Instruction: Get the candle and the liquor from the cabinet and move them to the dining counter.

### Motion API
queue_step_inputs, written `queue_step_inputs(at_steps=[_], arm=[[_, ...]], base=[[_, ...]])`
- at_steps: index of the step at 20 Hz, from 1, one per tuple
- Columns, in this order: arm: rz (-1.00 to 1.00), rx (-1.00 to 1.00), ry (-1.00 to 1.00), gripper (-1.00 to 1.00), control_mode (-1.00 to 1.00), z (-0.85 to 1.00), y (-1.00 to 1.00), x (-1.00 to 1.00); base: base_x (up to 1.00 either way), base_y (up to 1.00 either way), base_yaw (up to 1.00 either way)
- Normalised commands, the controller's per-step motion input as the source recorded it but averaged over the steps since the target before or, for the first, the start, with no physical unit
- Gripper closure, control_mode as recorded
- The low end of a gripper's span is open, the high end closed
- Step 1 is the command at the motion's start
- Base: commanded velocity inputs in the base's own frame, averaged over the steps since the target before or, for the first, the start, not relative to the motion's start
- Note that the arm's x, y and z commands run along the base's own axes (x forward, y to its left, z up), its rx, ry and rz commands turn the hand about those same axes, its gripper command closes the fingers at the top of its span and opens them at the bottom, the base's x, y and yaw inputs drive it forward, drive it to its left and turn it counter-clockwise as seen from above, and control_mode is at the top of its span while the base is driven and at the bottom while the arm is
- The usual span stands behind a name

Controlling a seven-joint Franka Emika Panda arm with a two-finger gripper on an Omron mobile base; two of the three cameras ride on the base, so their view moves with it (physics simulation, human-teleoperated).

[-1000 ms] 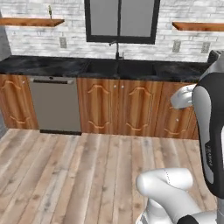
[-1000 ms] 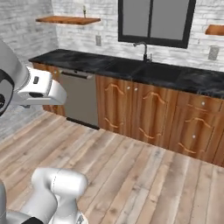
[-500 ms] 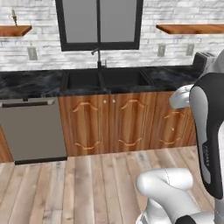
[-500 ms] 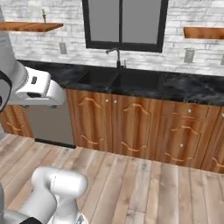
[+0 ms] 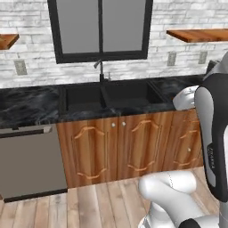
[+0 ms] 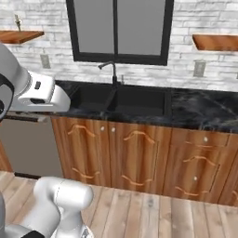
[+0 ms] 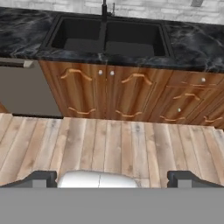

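Item: the tool, jaws standing wide apart and holding nothing, its two dark fingertips rising at the bottom of the hand view, which looks down over plank floor toward the wall desk. Facing it: a black double sink with a dark faucet under a black-framed window, wooden base doors below, a grey dishwasher front to the left. Task items: the cabinet, a reddish-brown wood shelf on the white brick wall, sits high and far to the left in the right base view, well above desk level; on it stands a thin upright object, probably the candle, though it is too small to be sure of. The liquor cannot be made out on what shows of that shelf. A second wooden shelf hangs to the right of the window, its visible top bare. Governing relation: the likely candle lies up and well to the left of the tool, its long axis vertical, while the tool points low and forward at the sink unit; by judgement, the next move calls for turning left and raising the tool to shelf height before any grasp. Task standing: nothing yet picked up.
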Motion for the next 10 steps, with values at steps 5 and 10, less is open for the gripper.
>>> queue_step_inputs(at_steps=[5, 10], arm=[[0.0, 0.0, 0.0, -1.0, 1.0, 0.0, 0.0, 0.0], [0.0, 0.0, 0.0, -1.0, 1.0, 0.0, 0.0, 0.0]], base=[[0.91, 0.65, 0.0], [0.67, 0.76, 0.0]])
